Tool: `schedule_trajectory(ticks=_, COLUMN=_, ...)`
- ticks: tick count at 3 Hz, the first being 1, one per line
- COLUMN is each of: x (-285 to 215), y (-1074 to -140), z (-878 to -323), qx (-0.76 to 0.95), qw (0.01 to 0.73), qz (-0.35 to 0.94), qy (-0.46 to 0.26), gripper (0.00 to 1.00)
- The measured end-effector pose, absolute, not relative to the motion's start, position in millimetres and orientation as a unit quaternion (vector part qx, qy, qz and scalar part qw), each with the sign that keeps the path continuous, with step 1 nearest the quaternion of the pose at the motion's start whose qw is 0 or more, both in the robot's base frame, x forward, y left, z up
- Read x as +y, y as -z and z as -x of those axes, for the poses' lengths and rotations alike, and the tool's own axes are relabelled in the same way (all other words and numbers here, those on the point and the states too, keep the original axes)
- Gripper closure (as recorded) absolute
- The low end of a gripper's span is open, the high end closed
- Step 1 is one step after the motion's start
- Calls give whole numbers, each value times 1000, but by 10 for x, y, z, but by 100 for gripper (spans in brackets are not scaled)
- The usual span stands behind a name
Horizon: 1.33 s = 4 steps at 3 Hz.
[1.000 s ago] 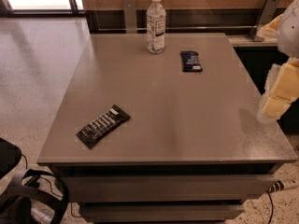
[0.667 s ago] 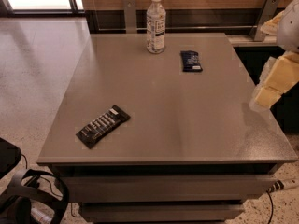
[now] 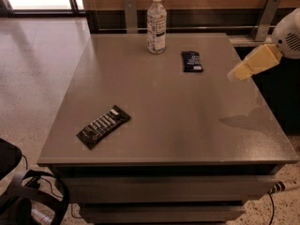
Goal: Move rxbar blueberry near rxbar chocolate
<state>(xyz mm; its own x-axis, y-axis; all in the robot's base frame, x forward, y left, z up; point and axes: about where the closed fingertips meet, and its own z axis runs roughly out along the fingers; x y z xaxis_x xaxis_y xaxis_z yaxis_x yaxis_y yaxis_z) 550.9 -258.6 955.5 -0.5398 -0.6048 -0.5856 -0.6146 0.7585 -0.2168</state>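
The hand (image 3: 243, 68), pale yellow and wedge-shaped, hangs in the air at the right edge of the frame, above the right side of the bench (image 3: 187, 125) and touching nothing. Whether it is apart or together cannot be told from here.

The blue snack bar (image 3: 192, 61) lies flat in the upper middle of the frame, a little left of and slightly above the hand. The water bottle (image 3: 156, 25) stands upright just to its upper left. The black snack bar (image 3: 103, 126) lies flat and slantwise in the lower left, well apart from the blue one.

The step in hand looks like the reach for the blue bar, and nothing has been grasped yet. To do it well, the hand should travel left over the bar, turn so it closes across the short width of the wrapper, and come straight down. A thin packet leaves little edge to catch, so a firm, level pinch close to the surface will matter. The approach should stay on the side away from the bottle, which could tip if nudged. The carry then runs diagonally toward the lower left, ending beside the black bar, not on it.

The black bar shows rows of white lettering and the blue one a white patch at its lower end. The bottle has a printed label. None of it can be read.
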Motion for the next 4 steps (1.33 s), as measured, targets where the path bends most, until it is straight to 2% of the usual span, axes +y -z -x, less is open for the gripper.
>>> schedule_trajectory(ticks=1, x=-2518, y=-9428, z=-6122, qx=887, qw=377, qz=265, qy=-41, gripper=0)
schedule_trajectory(ticks=2, x=-2363, y=-9301, z=-6506, qx=883, qw=403, qz=231, qy=-73, gripper=0)
schedule_trajectory(ticks=4, x=-2211, y=-9174, z=-6648, qx=882, qw=395, qz=237, qy=-98, gripper=0)
